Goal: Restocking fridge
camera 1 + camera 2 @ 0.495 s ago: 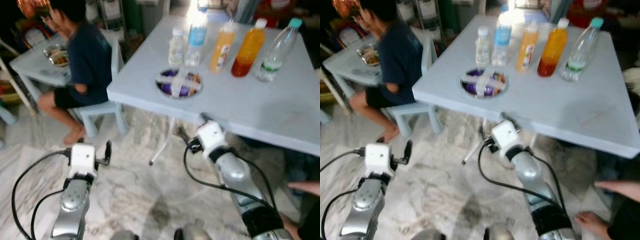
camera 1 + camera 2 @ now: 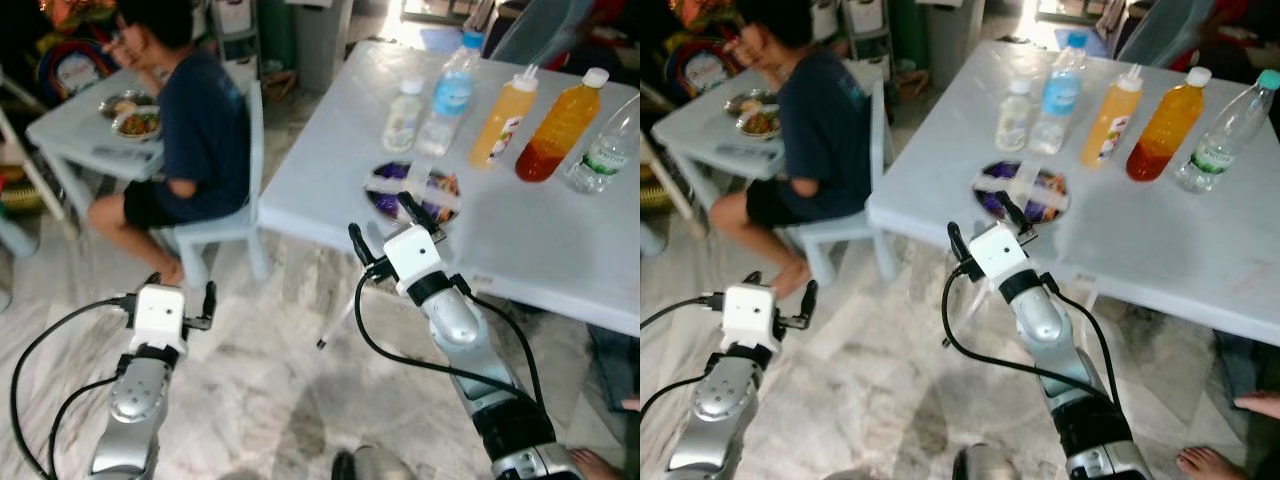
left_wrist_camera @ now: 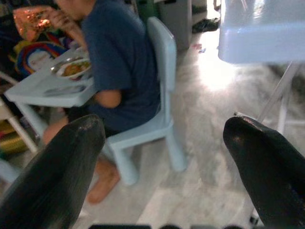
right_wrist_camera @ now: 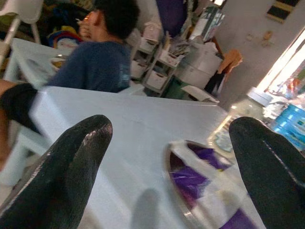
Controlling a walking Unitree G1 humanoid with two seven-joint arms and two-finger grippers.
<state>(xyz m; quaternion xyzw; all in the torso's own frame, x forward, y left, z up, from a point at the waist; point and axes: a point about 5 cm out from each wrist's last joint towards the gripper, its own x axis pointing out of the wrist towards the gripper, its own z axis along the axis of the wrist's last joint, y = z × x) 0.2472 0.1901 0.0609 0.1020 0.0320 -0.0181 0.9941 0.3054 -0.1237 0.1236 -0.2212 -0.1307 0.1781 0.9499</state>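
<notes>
The right gripper [image 2: 385, 225] is raised at the near edge of the pale table [image 2: 540, 250], its two black fingers spread wide and holding nothing; straight ahead of them, just past the edge, sits a round metal plate [image 2: 412, 193] with something purple and white on it; behind the plate stand the things to restock, in a row across the table: a small white bottle [image 2: 403, 115], a clear water bottle with a blue label [image 2: 446, 97], a light orange juice bottle [image 2: 499, 121], a darker orange juice bottle [image 2: 556, 138] and a clear bottle with a green label [image 2: 603, 147] at the far right; all stand upright, so their long axes run up and down and a sideways grasp around the body looks the natural one; the right arm is plainly the nearer, the bottles lying ahead of it and beyond the plate; the reach would have to pass over or beside the plate, and the bottles stand close together, with little room between neighbours; the left gripper [image 2: 180, 298] is held at about table height over the marble floor [image 2: 270, 400], fingers apart and empty, well away from the table; to the robot's left a person [image 2: 185, 130] sits on a small chair [image 2: 240, 190] eating at a low table [image 2: 80, 130], clear of the reach.
</notes>
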